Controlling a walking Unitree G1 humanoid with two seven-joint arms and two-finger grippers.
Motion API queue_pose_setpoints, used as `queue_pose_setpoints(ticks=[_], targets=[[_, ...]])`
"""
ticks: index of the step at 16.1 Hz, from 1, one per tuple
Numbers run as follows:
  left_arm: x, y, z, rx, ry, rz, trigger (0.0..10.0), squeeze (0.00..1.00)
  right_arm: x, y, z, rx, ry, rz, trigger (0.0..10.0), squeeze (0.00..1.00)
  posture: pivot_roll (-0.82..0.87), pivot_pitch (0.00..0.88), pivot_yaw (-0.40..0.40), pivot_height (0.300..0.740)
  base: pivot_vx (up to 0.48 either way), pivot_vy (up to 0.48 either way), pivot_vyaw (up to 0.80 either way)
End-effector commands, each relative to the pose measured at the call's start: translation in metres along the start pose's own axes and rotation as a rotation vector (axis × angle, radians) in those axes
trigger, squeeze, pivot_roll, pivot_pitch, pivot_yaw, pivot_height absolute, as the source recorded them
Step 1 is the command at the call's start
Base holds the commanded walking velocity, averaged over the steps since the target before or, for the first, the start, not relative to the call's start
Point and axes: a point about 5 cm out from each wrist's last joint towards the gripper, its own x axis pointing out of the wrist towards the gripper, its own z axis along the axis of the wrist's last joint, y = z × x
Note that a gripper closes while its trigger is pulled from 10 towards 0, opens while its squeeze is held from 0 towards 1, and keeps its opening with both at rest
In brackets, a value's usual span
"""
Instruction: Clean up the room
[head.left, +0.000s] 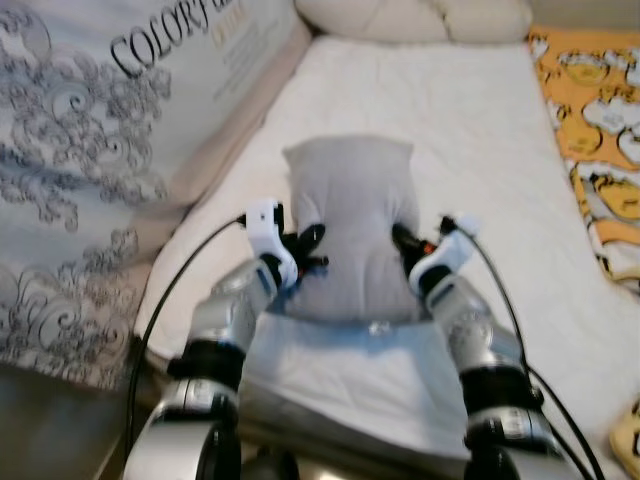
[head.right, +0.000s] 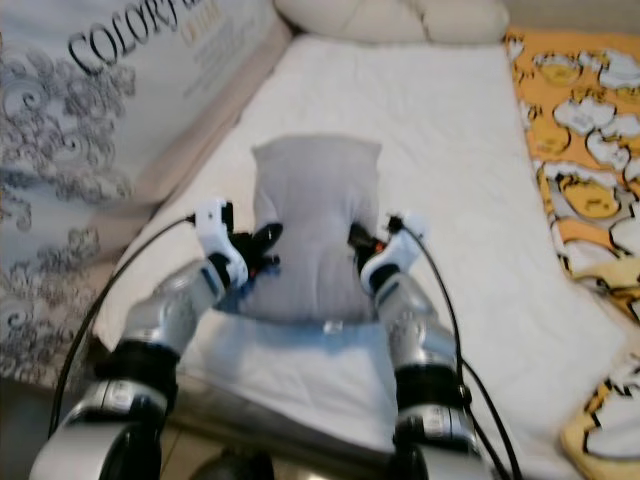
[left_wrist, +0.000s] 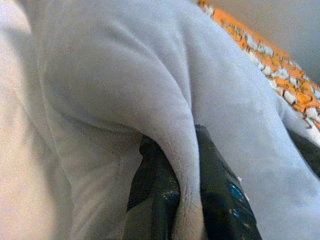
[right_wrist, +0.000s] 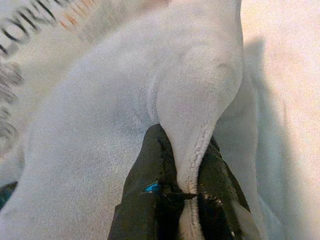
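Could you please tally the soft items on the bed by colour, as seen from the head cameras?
Grey pillow, pinched by the left gripper and right gripper: 1
Cream pillows at the head of the bed: 2
Orange patterned blanket: 1
White mattress cover: 1
Total: 5

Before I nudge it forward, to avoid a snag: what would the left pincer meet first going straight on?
The grey pillow itself; the left pincer is shut on a fold of it, so the pillow's bulk lies directly ahead.
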Motion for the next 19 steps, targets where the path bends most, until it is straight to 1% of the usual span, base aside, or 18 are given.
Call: queue_pose_setpoints(ticks=[1, 2, 5, 6, 7, 8, 9, 10, 11, 12, 13, 15, 16, 19], targets=[[0.002, -0.015, 0.015, 0.029, -0.045, -0.046, 0.0, 0.0, 0.002, 0.02, 0.014, -0.006, -0.056, 0.069, 0.0, 0.0, -0.07, 0.0, 0.065, 0.74, 0.0, 0.0, 0.0], [-0.006, -0.018, 0.024, 0.101, -0.06, -0.036, 0.0, 0.0, -0.006, 0.029, 0.023, -0.014, -0.094, 0.086, 0.0, 0.0, -0.06, 0.0, 0.059, 0.74, 0.0, 0.0, 0.0], [-0.014, -0.021, 0.027, 0.129, -0.058, -0.029, 0.0, 0.0, -0.01, 0.033, 0.026, -0.026, -0.096, 0.094, 0.0, 0.0, -0.05, 0.0, 0.057, 0.74, 0.0, 0.0, 0.0], [-0.017, -0.021, 0.028, 0.133, -0.059, -0.009, 0.0, 0.0, -0.012, 0.033, 0.026, -0.064, -0.097, 0.076, 3.6, 0.0, -0.05, 0.0, 0.058, 0.74, 0.0, 0.0, 0.0], [-0.019, -0.02, 0.029, 0.143, -0.066, 0.005, 0.3, 0.0, -0.014, 0.033, 0.025, -0.093, -0.092, 0.064, 9.6, 0.0, -0.05, 0.0, 0.057, 0.74, 0.0, 0.0, 0.0], [-0.023, -0.018, 0.03, 0.214, -0.055, 0.058, 10.0, 0.0, -0.018, 0.036, 0.025, -0.129, -0.108, 0.061, 10.0, 0.0, -0.05, 0.0, 0.057, 0.74, 0.0, 0.0, 0.0], [-0.024, -0.017, 0.031, 0.252, -0.06, 0.071, 10.0, 0.0, -0.019, 0.037, 0.025, -0.153, -0.113, 0.056, 10.0, 0.0, -0.05, 0.0, 0.059, 0.74, 0.0, 0.0, 0.0], [-0.027, -0.017, 0.033, 0.311, -0.076, 0.095, 10.0, 0.0, -0.021, 0.036, 0.024, -0.226, -0.118, 0.024, 10.0, 0.0, -0.05, 0.0, 0.06, 0.74, 0.0, 0.0, 0.0], [-0.029, -0.016, 0.034, 0.367, -0.082, 0.118, 10.0, 0.0, -0.023, 0.035, 0.025, -0.264, -0.149, 0.003, 10.0, 0.0, -0.05, 0.0, 0.06, 0.74, 0.0, 0.0, 0.0], [-0.031, -0.016, 0.033, 0.442, -0.081, 0.123, 10.0, 0.0, -0.026, 0.032, 0.027, -0.252, -0.176, -0.017, 10.0, 0.0, -0.05, 0.0, 0.059, 0.74, 0.0, 0.0, 0.0], [-0.032, -0.016, 0.033, 0.46, -0.079, 0.121, 10.0, 0.0, -0.027, 0.031, 0.027, -0.242, -0.182, -0.025, 10.0, 0.0, -0.05, 0.0, 0.059, 0.74, 0.0, 0.0, 0.0], [-0.033, -0.015, 0.03, 0.418, -0.063, 0.151, 10.0, 0.0, -0.033, 0.024, 0.026, -0.203, -0.159, -0.045, 10.0, 0.0, -0.05, 0.0, 0.062, 0.74, 0.0, 0.0, 0.0], [-0.033, -0.015, 0.029, 0.422, -0.063, 0.153, 10.0, 0.0, -0.033, 0.024, 0.026, -0.204, -0.158, -0.046, 10.0, 0.0, -0.05, 0.0, 0.065, 0.74, 0.0, 0.0, 0.0], [-0.032, -0.019, 0.026, 0.457, -0.057, 0.143, 10.0, 0.0, -0.037, 0.026, 0.02, -0.2, -0.148, -0.02, 10.0, 0.0, -0.05, 0.0, 0.068, 0.74, 0.0, 0.29, 0.0]])
